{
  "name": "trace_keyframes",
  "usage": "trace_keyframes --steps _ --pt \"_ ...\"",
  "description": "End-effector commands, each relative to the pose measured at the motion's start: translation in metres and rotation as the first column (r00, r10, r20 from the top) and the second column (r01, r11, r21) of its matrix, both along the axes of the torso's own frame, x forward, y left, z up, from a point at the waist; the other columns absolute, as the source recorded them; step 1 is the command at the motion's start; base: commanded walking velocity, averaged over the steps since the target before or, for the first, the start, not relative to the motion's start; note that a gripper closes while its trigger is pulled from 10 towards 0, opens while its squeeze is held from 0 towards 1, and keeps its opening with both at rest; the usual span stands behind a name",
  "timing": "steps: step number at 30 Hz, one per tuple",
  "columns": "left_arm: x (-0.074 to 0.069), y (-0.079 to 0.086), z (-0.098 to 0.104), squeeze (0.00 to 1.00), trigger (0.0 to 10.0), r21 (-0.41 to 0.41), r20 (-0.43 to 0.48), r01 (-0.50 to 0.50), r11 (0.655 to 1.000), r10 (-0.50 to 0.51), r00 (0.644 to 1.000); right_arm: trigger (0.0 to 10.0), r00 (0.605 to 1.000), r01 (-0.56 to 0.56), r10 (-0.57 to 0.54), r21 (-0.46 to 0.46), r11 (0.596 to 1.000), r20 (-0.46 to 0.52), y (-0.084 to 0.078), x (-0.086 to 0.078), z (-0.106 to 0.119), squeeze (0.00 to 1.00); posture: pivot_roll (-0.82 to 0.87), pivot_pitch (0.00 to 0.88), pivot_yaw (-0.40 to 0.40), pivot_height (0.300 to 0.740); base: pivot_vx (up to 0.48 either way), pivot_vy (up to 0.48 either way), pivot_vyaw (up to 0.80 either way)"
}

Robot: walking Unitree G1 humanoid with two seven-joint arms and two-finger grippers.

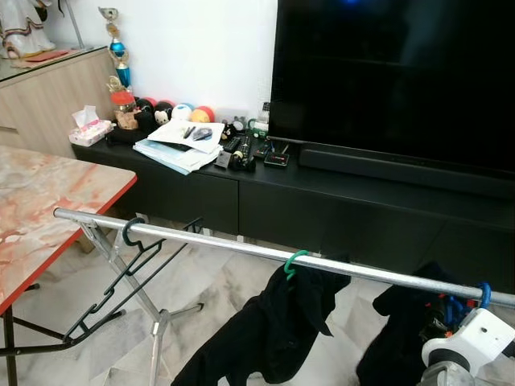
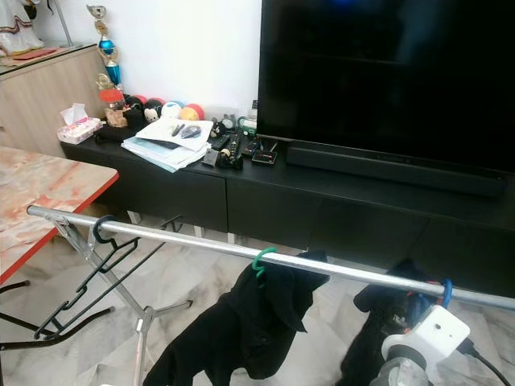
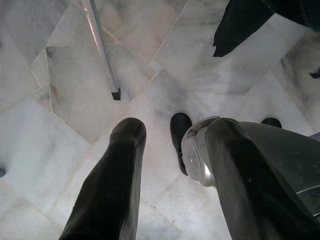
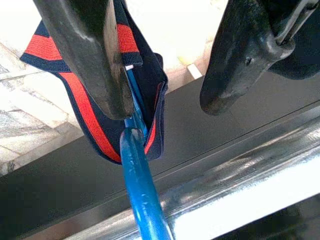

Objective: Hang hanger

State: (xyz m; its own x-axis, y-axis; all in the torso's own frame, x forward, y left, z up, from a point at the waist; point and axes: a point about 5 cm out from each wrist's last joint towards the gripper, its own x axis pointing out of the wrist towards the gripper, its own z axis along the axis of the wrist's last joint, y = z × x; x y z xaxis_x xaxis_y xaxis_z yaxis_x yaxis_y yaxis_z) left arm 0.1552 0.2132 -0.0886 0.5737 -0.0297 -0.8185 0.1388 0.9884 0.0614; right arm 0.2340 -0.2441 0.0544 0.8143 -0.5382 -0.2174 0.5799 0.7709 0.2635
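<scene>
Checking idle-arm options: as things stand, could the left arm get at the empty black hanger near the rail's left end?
Probably yes. The left gripper hangs low over the floor, fingers apart and holding nothing. The black hanger hangs free on the rail, with no garment around it.

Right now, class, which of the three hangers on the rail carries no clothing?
The black hanger nearest the marble table hangs bare. The green hanger and the blue hanger each hold a dark garment.
</scene>
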Motion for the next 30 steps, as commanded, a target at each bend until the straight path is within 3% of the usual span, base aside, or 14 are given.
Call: trace_keyframes --steps 1,10,17,23,30 --pt "-0.003 0.003 -0.001 0.00 10.0 0.017 -0.014 0.007 1.000 -0.006 1.000 10.0 1.000 0.029 -0.029 0.016 0.999 -0.001 -0.002 -0.006 -0.004 0.00 0.11 0.000 0.003 0.740 0.000 0.000 0.00" --pt "-0.002 0.004 0.000 0.00 10.0 0.023 -0.013 0.013 1.000 -0.012 1.000 10.0 0.996 0.014 -0.012 -0.012 1.000 0.092 0.000 -0.005 0.011 0.00 0.11 0.000 0.005 0.740 0.000 0.000 0.00" --pt "0.000 0.003 0.000 0.00 10.0 0.020 -0.009 0.014 1.000 -0.014 1.000 10.0 0.984 -0.061 0.072 -0.071 0.996 0.163 0.009 0.009 0.026 0.00 0.10 0.000 0.006 0.740 0.000 0.000 0.00" --pt "-0.002 0.003 0.000 0.00 10.0 0.017 -0.011 0.009 1.000 -0.009 1.000 10.0 0.993 -0.036 0.042 -0.061 0.997 0.108 0.009 0.003 0.018 0.00 0.10 0.000 0.003 0.740 0.000 0.000 0.00" --pt "-0.005 0.002 -0.002 0.00 10.0 0.014 -0.019 0.011 1.000 -0.011 1.000 10.0 1.000 0.003 -0.003 0.015 1.000 -0.003 0.007 -0.010 -0.004 0.00 0.10 0.000 0.000 0.740 0.000 0.000 0.00"
